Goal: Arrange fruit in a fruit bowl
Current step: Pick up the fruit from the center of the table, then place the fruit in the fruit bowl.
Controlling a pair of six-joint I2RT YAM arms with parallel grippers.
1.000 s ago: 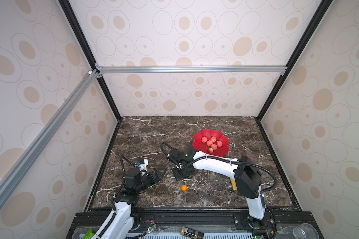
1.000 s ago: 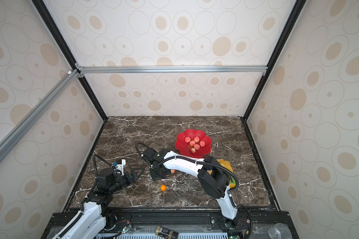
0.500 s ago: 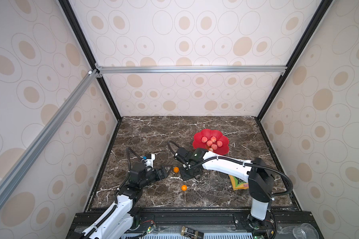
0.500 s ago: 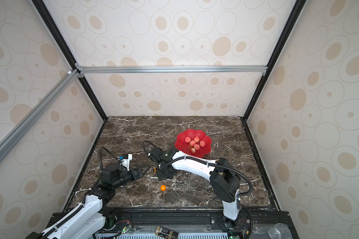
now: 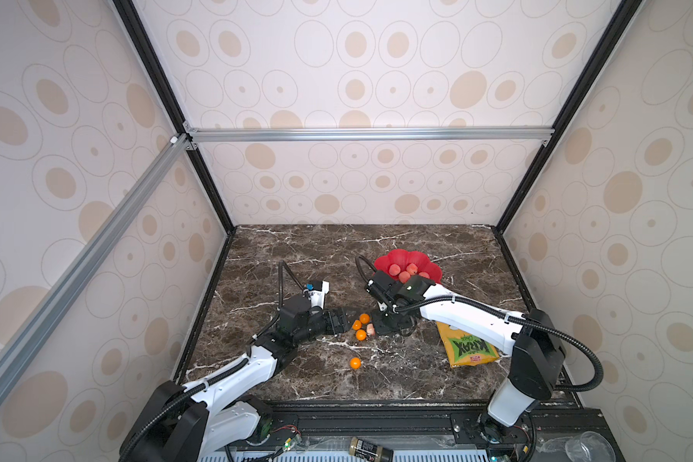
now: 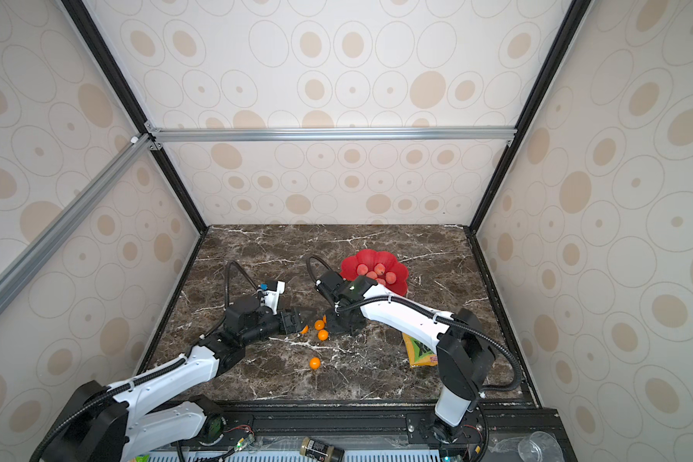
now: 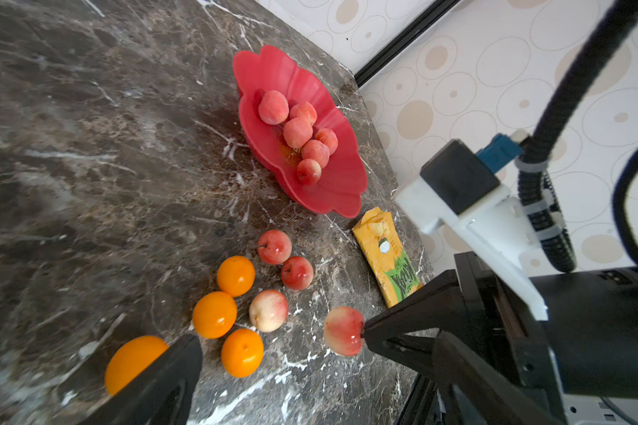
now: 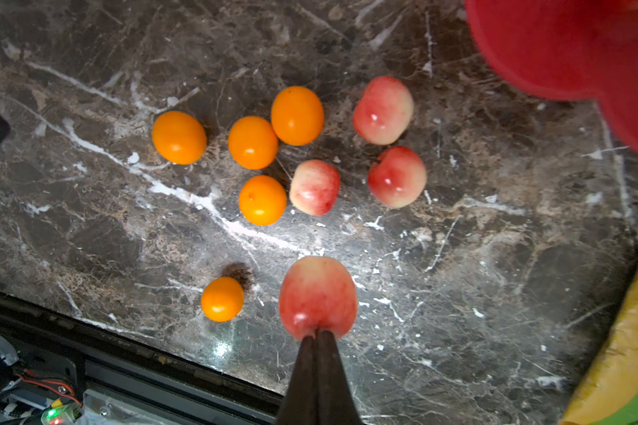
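The red fruit bowl (image 5: 385,262) (image 6: 353,260) (image 7: 258,62) stands right of centre with several pink peaches (image 5: 405,272) in it. In front of it a loose cluster of fruit lies on the marble: several oranges (image 8: 253,142) and three peaches (image 8: 397,176). My right gripper (image 8: 315,333) (image 5: 377,329) points down, shut, its tips pinching a further peach (image 8: 317,294) (image 7: 343,331) at its stem end. My left gripper (image 7: 317,340) (image 5: 347,320) reaches in low from the left, wide open, with nothing between its fingers. One orange (image 7: 135,360) lies partly behind its finger.
A yellow-green snack bag (image 5: 467,348) (image 7: 387,257) lies on the marble right of the fruit, under my right forearm. A lone orange (image 5: 355,363) (image 8: 221,298) sits nearer the front edge. Patterned walls close in the left, back and right.
My left arm has reached forward and right to the fruit cluster. My right wrist has shifted right, uncovering the oranges. Neither gripper has changed its opening.
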